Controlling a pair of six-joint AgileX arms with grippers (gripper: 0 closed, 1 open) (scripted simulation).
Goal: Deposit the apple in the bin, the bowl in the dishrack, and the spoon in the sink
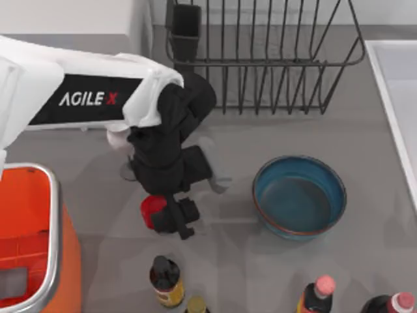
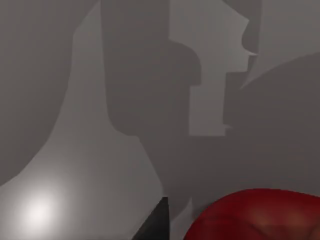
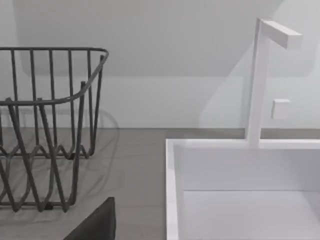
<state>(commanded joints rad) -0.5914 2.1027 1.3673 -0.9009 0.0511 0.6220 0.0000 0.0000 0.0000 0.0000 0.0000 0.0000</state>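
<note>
The small red apple (image 1: 152,208) lies on the grey table, just right of the orange bin (image 1: 29,195). My left gripper (image 1: 176,218) hangs over the apple's right side, open, one dark fingertip (image 2: 156,224) a little apart from the apple (image 2: 260,215). The blue bowl (image 1: 300,195) stands upright to the right, apart from the gripper. The black wire dishrack (image 1: 260,59) is at the back, and the white sink (image 1: 399,98) at the right edge. The spoon is hidden. A dark part of my right gripper (image 3: 95,225) shows between the dishrack (image 3: 50,125) and the sink (image 3: 172,190).
A white goblet (image 1: 125,171) stands half hidden under my left arm. Several bottles (image 1: 166,280) line the front edge. A pale grey shape (image 1: 218,184) pokes out beside the left gripper. A white faucet (image 3: 260,80) rises behind the sink.
</note>
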